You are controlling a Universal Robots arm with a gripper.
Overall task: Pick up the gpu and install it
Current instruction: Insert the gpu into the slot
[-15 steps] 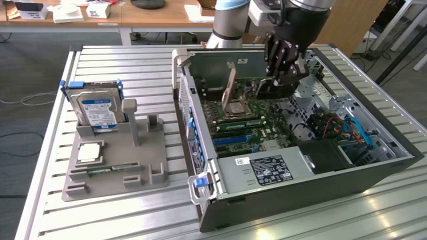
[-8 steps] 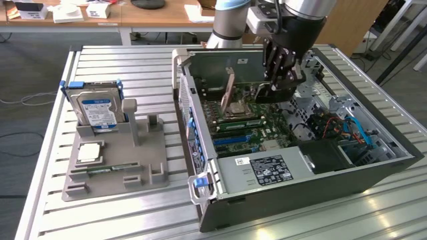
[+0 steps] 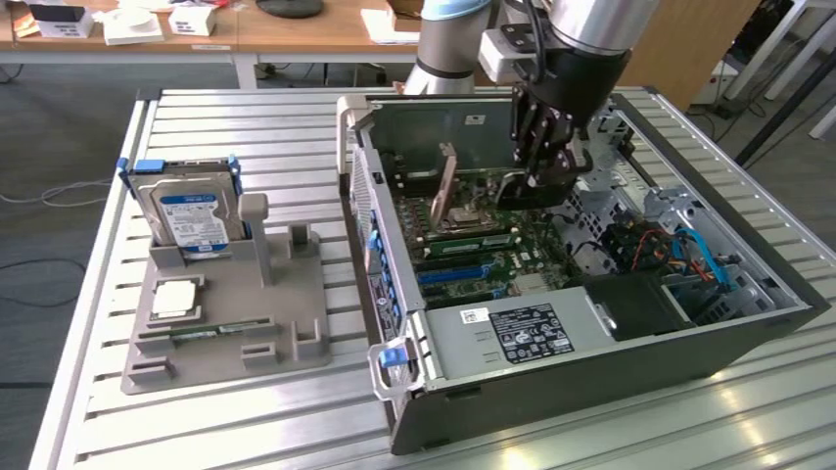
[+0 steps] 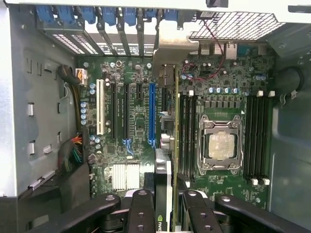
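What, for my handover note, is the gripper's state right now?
Gripper: closed, holding the gpu edge-on over the motherboard.

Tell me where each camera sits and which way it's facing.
Exterior view: raised beside the table, looking down into the open computer case; arm and tool show.
Wrist view: on the wrist, facing the motherboard; tool fingers grip the gpu.
Shared: motherboard and processor socket.
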